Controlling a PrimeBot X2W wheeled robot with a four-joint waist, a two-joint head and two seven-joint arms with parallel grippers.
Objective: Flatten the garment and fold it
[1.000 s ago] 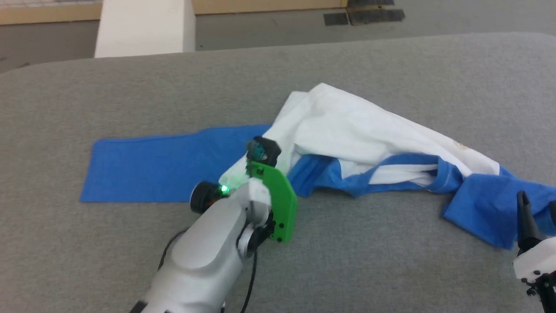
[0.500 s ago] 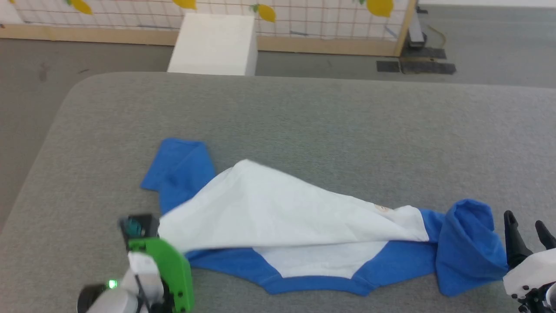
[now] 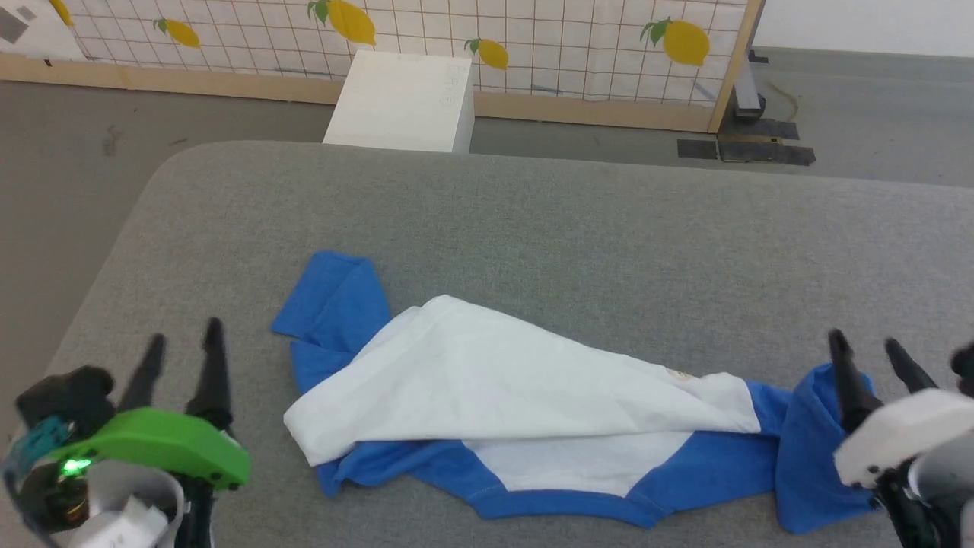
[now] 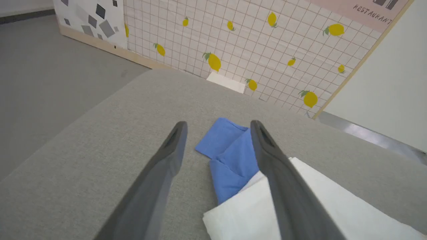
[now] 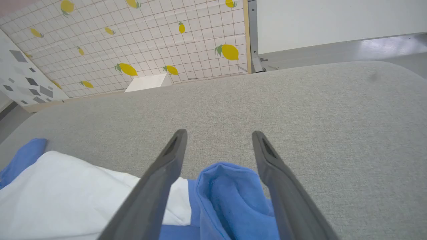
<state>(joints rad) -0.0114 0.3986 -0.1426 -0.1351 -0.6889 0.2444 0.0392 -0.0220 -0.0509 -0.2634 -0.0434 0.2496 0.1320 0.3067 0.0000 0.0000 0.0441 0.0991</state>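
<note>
At bench (image 3: 533, 205) centre, garment (image 3: 517, 388) lies bunched. Left claw (image 3: 185, 332), 8 o'clock, and right claw (image 3: 864, 340), 4 o'clock, gape empty beside its ends, presumably to spread it.

We log bright, even, diffuse light in all three views. Shadows are faint: only a soft dark rim under the garment (image 3: 533, 396) toward 6 o'clock in the head view. Its white panel reads nearly blown out (few folds legible). The left gripper (image 3: 185, 332) at 8 o'clock and the right gripper (image 3: 863, 340) at 4 o'clock are smeared with blur. In the wrist views the fingers (image 4: 160, 180) go soft toward 6 o'clock and the wall (image 4: 253, 43) grid bows. The floor (image 5: 383, 45) glares at 1 o'clock in the right wrist view.
</note>
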